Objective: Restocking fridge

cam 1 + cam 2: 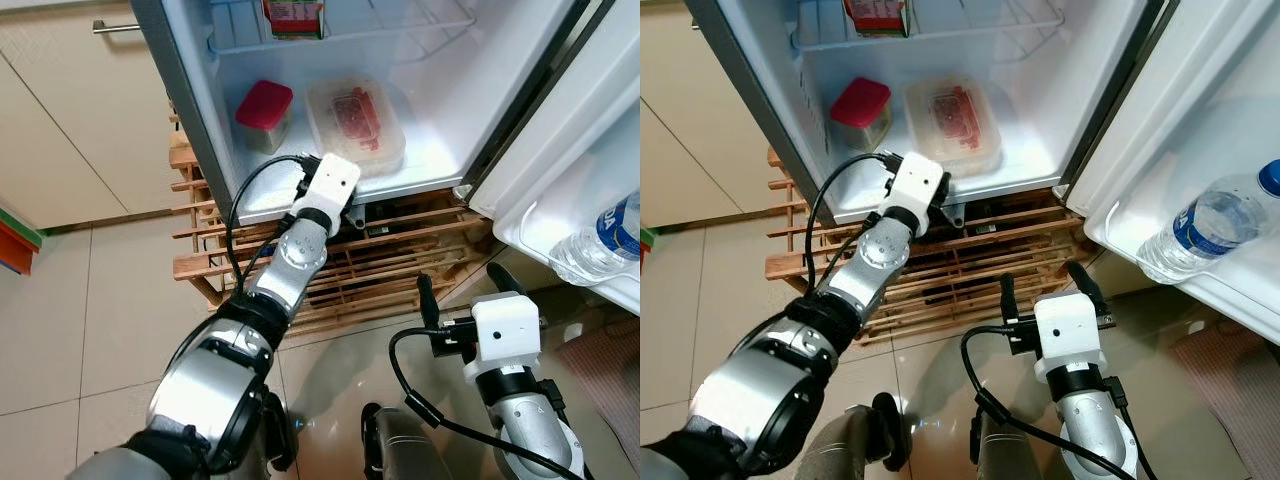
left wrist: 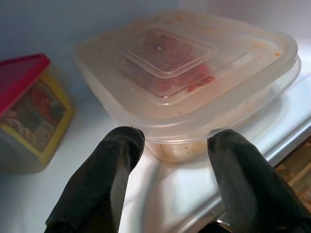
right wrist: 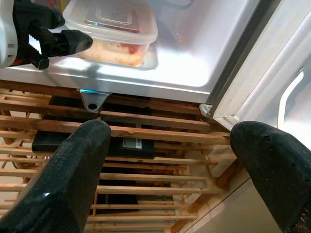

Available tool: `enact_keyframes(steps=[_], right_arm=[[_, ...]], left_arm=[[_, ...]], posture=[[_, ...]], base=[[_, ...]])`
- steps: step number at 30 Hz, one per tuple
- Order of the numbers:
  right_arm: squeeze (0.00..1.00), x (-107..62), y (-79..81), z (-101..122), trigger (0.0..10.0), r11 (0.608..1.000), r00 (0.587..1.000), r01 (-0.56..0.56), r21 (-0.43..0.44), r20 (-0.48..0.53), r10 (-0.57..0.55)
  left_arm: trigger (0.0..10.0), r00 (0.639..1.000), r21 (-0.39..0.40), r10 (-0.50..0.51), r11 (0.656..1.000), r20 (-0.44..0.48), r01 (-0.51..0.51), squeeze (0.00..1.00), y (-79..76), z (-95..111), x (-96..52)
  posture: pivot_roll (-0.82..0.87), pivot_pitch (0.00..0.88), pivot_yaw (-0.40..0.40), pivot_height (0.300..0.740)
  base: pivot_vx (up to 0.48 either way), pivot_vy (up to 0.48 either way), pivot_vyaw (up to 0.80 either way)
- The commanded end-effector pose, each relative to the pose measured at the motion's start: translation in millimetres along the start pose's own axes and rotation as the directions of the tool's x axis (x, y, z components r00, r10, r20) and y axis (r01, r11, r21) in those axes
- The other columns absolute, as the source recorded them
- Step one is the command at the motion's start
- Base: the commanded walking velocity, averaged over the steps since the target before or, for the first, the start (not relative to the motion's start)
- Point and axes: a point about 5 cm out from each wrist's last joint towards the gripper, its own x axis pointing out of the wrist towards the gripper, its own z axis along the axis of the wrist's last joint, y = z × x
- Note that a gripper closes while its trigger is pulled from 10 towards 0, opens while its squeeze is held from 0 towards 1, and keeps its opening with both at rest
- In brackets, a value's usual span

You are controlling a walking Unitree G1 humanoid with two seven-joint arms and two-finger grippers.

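Just beyond the open left pincer sits the food container, seemingly untouched.

- A home kitchen: an open fridge stands on a wooden pallet.
- Beside the fridge are beige cabinets and a tiled floor.

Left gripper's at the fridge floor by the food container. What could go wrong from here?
1. The left gripper is open and right at the clear lidded container, which sits near the shelf's front lip; a pull or nudge outward could tip it onto the wooden pallet.
2. The red-lidded tub stands close beside it; a sideways sweep might knock it.
3. The right gripper hangs open low by the door, which holds a water bottle; lifting it carelessly could bump the door.
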Motion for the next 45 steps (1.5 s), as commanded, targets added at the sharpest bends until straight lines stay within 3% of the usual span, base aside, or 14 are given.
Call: enact_keyframes(steps=[1, 9, 12, 17, 23, 27, 30, 33, 36, 43, 44, 45], right_arm=[[0.00, -2.4, -4.2, 1, 10.0, 1.000, 1.000, 0.009, -0.016, -0.005, -0.009], [0.00, -0.2, -5.4, 3, 10.0, 1.000, 1.000, 0.010, -0.019, 0.002, -0.010], [0.00, 3.0, -7.6, 3, 10.0, 1.000, 1.000, 0.020, -0.017, 0.009, -0.020], [0.00, 9.2, -5.8, 0, 10.0, 1.000, 1.000, 0.011, -0.007, 0.011, -0.011], [0.00, 18.7, -3.1, 0, 10.0, 1.000, 1.000, 0.001, -0.001, 0.029, -0.001], [0.00, 21.5, -3.0, 0, 10.0, 1.000, 0.999, 0.000, -0.001, 0.036, 0.000], [0.00, 21.7, -3.2, -1, 10.0, 1.000, 0.999, -0.003, -0.002, 0.039, 0.003], [0.00, 22.9, -3.4, -1, 10.0, 1.000, 0.999, -0.002, 0.000, 0.043, 0.002], [0.00, 26.5, -2.8, 1, 10.0, 1.000, 0.999, 0.001, 0.009, 0.052, -0.002], [0.00, 52.3, -0.9, 14, 10.0, 0.999, 0.992, -0.007, 0.031, 0.126, 0.003], [0.00, 63.4, -3.5, 22, 10.0, 0.999, 0.987, -0.001, 0.037, 0.161, -0.005], [0.00, 66.1, -4.1, 25, 10.0, 0.999, 0.985, -0.002, 0.034, 0.173, -0.004]], left_arm=[[10.0, 0.999, -0.011, 0.009, 1.000, 0.032, -0.009, 0.00, -0.9, 9, 3.1], [10.0, 0.992, -0.103, -0.036, 0.994, 0.122, 0.049, 0.00, -13.9, 22, -2.3], [10.0, 0.982, -0.138, -0.065, 0.986, 0.175, 0.090, 0.00, -8.7, 23, -16.8], [10.0, 0.994, -0.111, -0.083, 0.990, 0.066, 0.090, 0.00, 7.2, -1, -38.1], [10.0, 0.997, -0.122, -0.074, 0.990, -0.029, 0.070, 0.00, 11.6, -23, -49.9], [10.0, 0.996, -0.125, -0.086, 0.989, -0.028, 0.082, 0.00, 12.4, -18, -57.4], [10.0, 0.993, -0.121, -0.121, 0.985, 0.005, 0.121, 0.00, 3.9, -7, -63.6], [10.0, 0.981, -0.126, -0.186, 0.973, 0.061, 0.192, 0.00, -15.3, 3, -62.2], [10.0, 0.977, -0.115, -0.185, 0.974, 0.104, 0.197, 0.00, -18.5, 15, -58.9], [10.0, 0.973, -0.103, -0.131, 0.983, 0.191, 0.153, 0.00, 4.6, 33, -68.1], [10.0, 0.963, -0.084, -0.127, 0.985, 0.237, 0.151, 0.00, 19.6, 37, -84.1], [10.0, 0.960, -0.067, -0.131, 0.986, 0.249, 0.152, 0.00, 24.7, 37, -91.6]], posture=[[-0.30, 0.276, -0.019, 0.725], [-0.30, 0.261, -0.016, 0.725], [-0.29, 0.252, -0.013, 0.725], [-0.26, 0.233, -0.011, 0.725], [-0.23, 0.200, -0.011, 0.725], [-0.23, 0.182, -0.013, 0.725], [-0.22, 0.174, -0.018, 0.725], [-0.23, 0.170, -0.021, 0.725], [-0.23, 0.179, -0.021, 0.725], [-0.20, 0.217, -0.018, 0.725], [-0.15, 0.246, -0.018, 0.725], [-0.14, 0.254, -0.018, 0.725]], base=[[0.000, 0.000, 0.00], [0.000, 0.000, 0.00], [0.000, 0.000, 0.00], [0.000, 0.000, 0.00], [0.000, 0.000, 0.00], [0.000, 0.000, 0.00], [0.000, 0.000, 0.00], [0.000, 0.000, 0.00], [0.000, 0.000, 0.00], [0.000, 0.000, 0.00], [0.000, 0.000, 0.00], [0.000, 0.000, 0.00]])
